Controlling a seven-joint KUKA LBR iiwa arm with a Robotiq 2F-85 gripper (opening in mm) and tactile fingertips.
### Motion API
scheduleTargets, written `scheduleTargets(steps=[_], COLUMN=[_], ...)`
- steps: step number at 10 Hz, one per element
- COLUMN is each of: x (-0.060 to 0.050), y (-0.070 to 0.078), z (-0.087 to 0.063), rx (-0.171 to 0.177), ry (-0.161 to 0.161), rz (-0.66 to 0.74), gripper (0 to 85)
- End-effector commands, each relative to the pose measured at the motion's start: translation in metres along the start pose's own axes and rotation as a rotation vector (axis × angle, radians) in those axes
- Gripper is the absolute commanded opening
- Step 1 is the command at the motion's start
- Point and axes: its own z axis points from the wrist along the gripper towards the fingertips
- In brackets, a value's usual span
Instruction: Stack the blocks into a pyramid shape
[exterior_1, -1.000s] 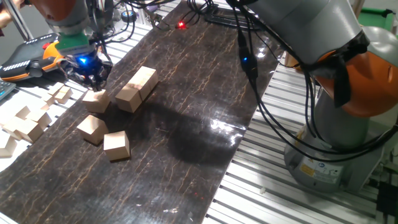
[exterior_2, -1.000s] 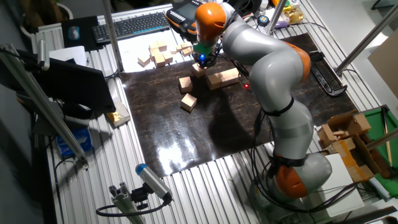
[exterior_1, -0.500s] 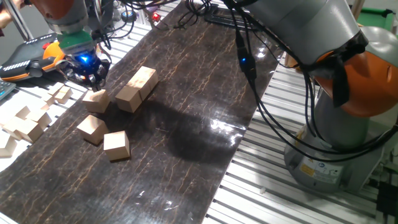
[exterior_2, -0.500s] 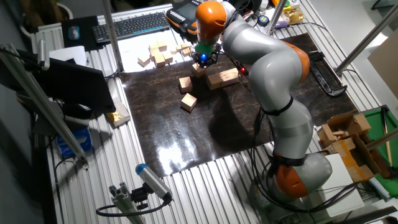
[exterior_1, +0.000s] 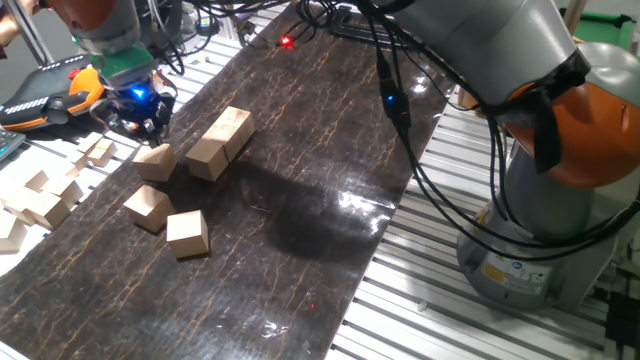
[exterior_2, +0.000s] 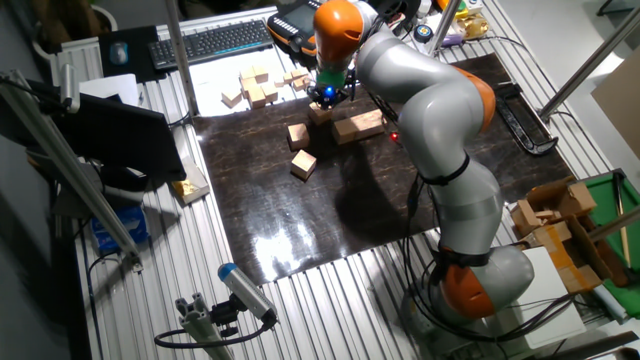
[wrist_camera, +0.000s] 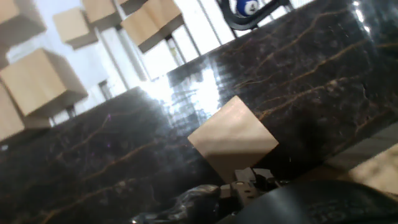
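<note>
Several tan wooden blocks lie on the dark mat. Two stand touching in a row, also seen in the other fixed view. One single block lies just left of the row and fills the middle of the hand view. Two more blocks lie nearer the front. My gripper hovers just above and behind the single block, apart from it and holding nothing. Its fingers are shut. No blocks are stacked.
A loose pile of smaller pale wooden pieces lies off the mat's left edge, also in the other fixed view. A keyboard sits behind it. Cables hang over the mat. The arm's base stands at the right.
My gripper has stayed at the same spot near the single block. The block stays on the mat; the other blocks have not moved.
</note>
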Motion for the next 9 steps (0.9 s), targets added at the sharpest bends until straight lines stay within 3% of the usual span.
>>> scheduleTargets(steps=[1, 6, 9], x=[0.0000, -0.0026, -0.0060], y=[0.0002, 0.0038, 0.0045], z=[0.0001, 0.0044, 0.0035], rx=[-0.013, -0.019, 0.010], ry=[-0.005, -0.017, -0.040], rz=[-0.393, -0.477, -0.625], gripper=[0.7, 0.7, 0.7])
